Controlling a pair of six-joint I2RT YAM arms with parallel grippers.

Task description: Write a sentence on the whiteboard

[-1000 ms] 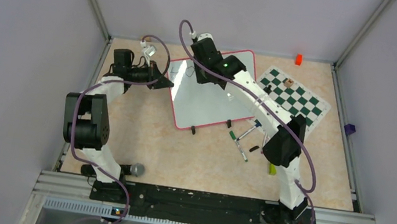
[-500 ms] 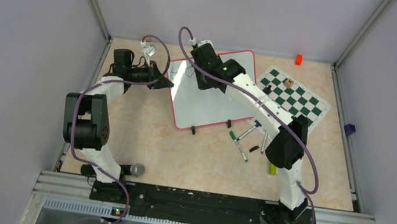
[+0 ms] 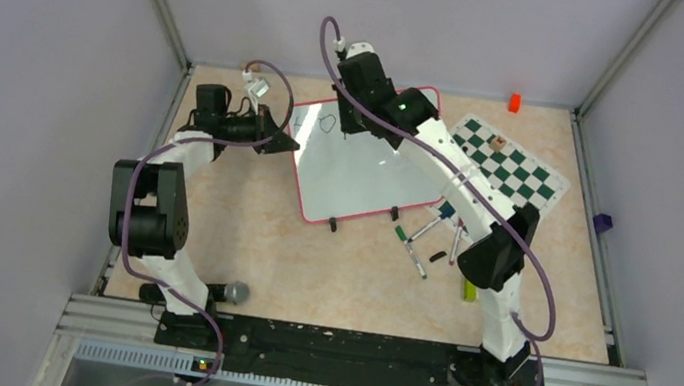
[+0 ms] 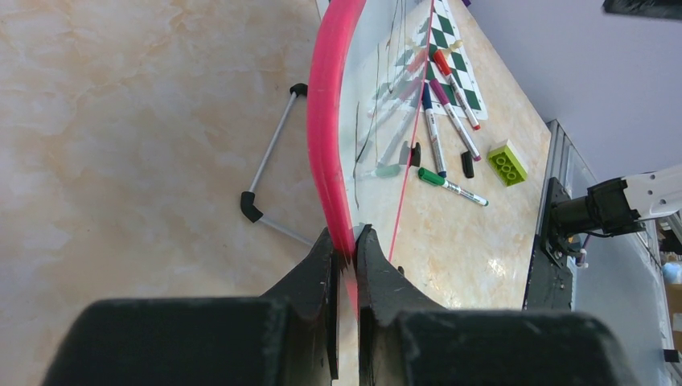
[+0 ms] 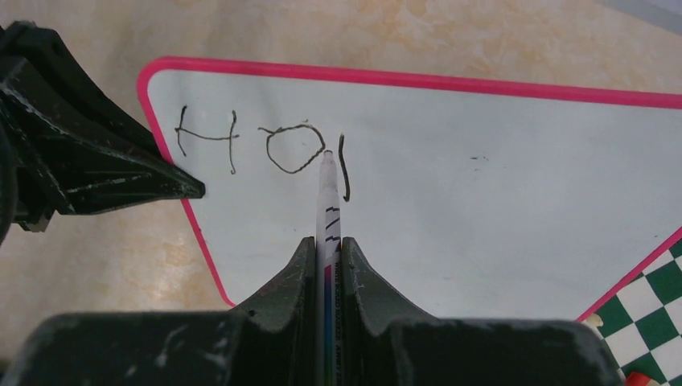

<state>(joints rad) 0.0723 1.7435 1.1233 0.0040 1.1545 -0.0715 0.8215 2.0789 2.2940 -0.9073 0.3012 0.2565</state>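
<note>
The whiteboard [image 3: 361, 171], glossy white with a red-pink rim, lies tilted at the table's middle back. My left gripper [image 3: 287, 141] is shut on its left rim, seen edge-on in the left wrist view [image 4: 328, 129], jaws [image 4: 346, 245] pinching it. My right gripper [image 3: 348, 118] is shut on a white marker [image 5: 328, 209], tip at the board's top left. The sentence [image 5: 265, 149] reads "HO" plus one vertical stroke, dark thin lines. The board also fills the right wrist view [image 5: 482, 201].
A green-and-white chess mat [image 3: 508, 166] lies right of the board. Several loose markers [image 3: 427, 240] and a lime brick [image 3: 468, 292] lie below it. An orange block [image 3: 514, 102] sits at the back, a grey round object [image 3: 236, 291] front left.
My right gripper has moved with the marker upward, uncovering the written letters. The left arm and the board have not moved.
</note>
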